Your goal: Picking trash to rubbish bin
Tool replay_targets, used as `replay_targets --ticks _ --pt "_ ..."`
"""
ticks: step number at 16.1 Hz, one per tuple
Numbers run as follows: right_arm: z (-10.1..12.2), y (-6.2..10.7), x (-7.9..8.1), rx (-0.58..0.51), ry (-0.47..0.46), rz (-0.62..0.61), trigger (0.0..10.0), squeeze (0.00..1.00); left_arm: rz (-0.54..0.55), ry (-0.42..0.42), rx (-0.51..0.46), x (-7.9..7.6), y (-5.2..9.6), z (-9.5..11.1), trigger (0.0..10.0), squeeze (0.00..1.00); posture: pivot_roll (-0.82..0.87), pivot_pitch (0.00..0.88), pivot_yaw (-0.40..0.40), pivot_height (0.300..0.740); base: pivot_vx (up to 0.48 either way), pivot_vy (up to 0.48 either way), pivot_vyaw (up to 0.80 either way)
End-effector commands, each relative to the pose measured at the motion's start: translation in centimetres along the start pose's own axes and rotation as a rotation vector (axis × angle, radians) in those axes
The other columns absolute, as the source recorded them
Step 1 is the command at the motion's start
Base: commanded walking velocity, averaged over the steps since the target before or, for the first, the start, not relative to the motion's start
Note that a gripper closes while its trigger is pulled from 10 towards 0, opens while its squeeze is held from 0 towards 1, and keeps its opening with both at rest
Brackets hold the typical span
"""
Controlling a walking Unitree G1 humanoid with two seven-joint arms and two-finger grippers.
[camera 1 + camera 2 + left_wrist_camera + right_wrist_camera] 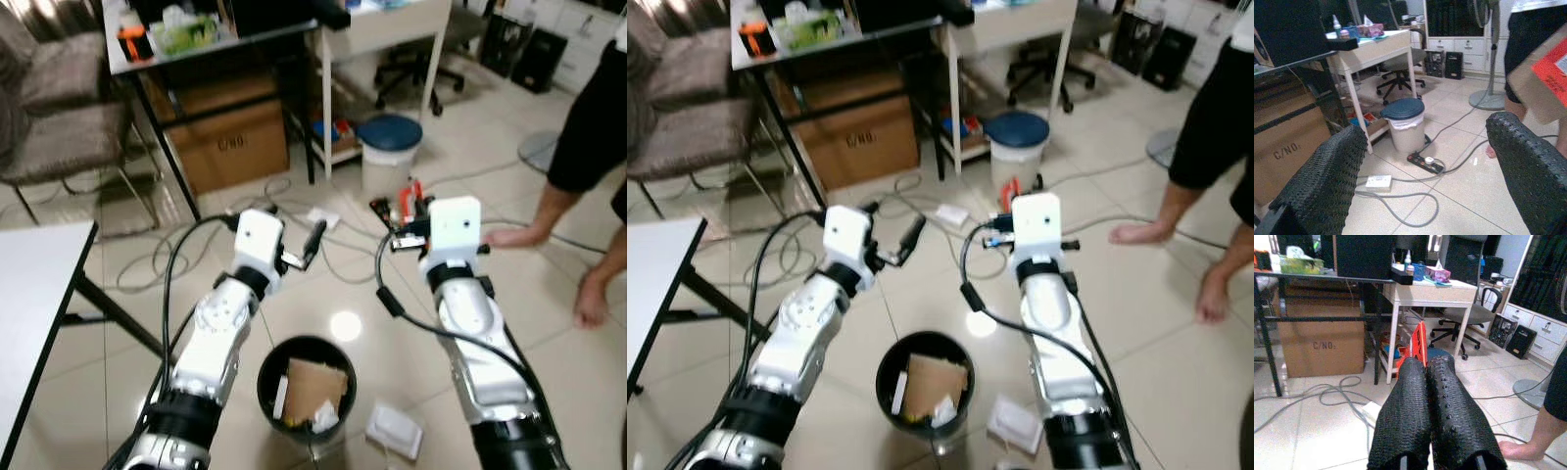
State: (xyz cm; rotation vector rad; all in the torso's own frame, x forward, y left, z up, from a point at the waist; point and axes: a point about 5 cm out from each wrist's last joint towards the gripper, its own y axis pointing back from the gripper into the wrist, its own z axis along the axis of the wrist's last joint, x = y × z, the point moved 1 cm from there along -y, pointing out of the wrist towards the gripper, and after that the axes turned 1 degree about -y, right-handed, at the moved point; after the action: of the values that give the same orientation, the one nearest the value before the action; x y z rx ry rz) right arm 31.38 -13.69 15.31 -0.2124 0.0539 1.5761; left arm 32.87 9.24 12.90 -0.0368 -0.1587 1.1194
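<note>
Down at the bottom middle of the frame sits the round black rubbish bin (307, 392), with brown cardboard (315, 387) and white scraps inside. A white crumpled packet (394, 431) lies on the tiles just beside the bin, to its lower right. Both silver arms reach forward on either side of the bin. The left gripper (312, 243) has its fingers spread wide and holds nothing. The right gripper (1426, 382) has its fingers pressed together, pinching a flat orange-red piece of trash (1419, 348) that stands on edge and sticks up past the tips. Cables (157, 257) loop over the floor. A person's bare legs (558, 211) are cut off at the right edge.
</note>
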Motion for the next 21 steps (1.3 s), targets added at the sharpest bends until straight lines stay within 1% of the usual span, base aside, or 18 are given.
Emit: replay_targets --ticks 1,4,12,13,15,17,18,19,21 --pt "0.4 0.1 -0.2 -0.017 -0.006 -0.004 10.0 0.0 0.013 -0.007 0.01 0.3 0.3 -0.2 10.0 0.0 -0.1 0.085 0.069 0.74 0.48 0.0 0.0" --pt "0.3 0.2 -0.1 -0.012 -0.003 0.001 10.0 0.0 0.025 0.009 0.011 0.5 0.5 -0.2 10.0 0.0 -0.11 0.085 0.064 0.74 0.0 0.0 0.0" --pt "0.2 0.5 0.0 -0.005 -0.006 0.006 10.0 0.0 0.047 -0.011 0.024 1.0 0.8 -0.4 10.0 0.0 -0.1 0.088 0.062 0.74 0.0 0.0 0.0" --pt "0.1 0.6 0.0 -0.004 -0.008 0.006 10.0 0.0 0.068 -0.021 0.026 1.4 1.1 -0.5 10.0 0.0 -0.1 0.087 0.061 0.74 0.0 0.0 0.0" --pt "0.0 0.7 -0.1 0.0 -0.009 0.003 10.0 0.0 0.126 -0.046 0.041 2.8 2.0 -0.9 10.0 0.0 -0.1 0.086 0.061 0.74 0.0 0.0 0.0" --pt "-0.3 1.1 -0.4 0.009 -0.008 -0.002 10.0 0.0 0.199 -0.077 0.064 4.7 3.4 -1.6 10.0 0.0 -0.09 0.089 0.058 0.74 0.0 0.0 0.0" --pt "-0.4 1.3 -0.5 0.013 -0.006 -0.005 10.0 0.0 0.229 -0.093 0.069 5.4 3.9 -1.7 10.0 0.0 -0.09 0.089 0.058 0.74 0.0 0.0 0.0" --pt "-0.5 1.4 -0.7 0.014 -0.006 -0.007 10.0 0.0 0.24 -0.085 0.078 5.7 4.1 -1.9 10.0 0.0 -0.09 0.089 0.058 0.74 0.0 0.0 0.0" --pt "-0.8 2.0 -1.1 0.024 -0.003 -0.012 10.0 0.0 0.274 -0.099 0.079 6.5 4.8 -2.0 10.0 0.0 -0.09 0.089 0.058 0.74 0.0 0.0 0.0"
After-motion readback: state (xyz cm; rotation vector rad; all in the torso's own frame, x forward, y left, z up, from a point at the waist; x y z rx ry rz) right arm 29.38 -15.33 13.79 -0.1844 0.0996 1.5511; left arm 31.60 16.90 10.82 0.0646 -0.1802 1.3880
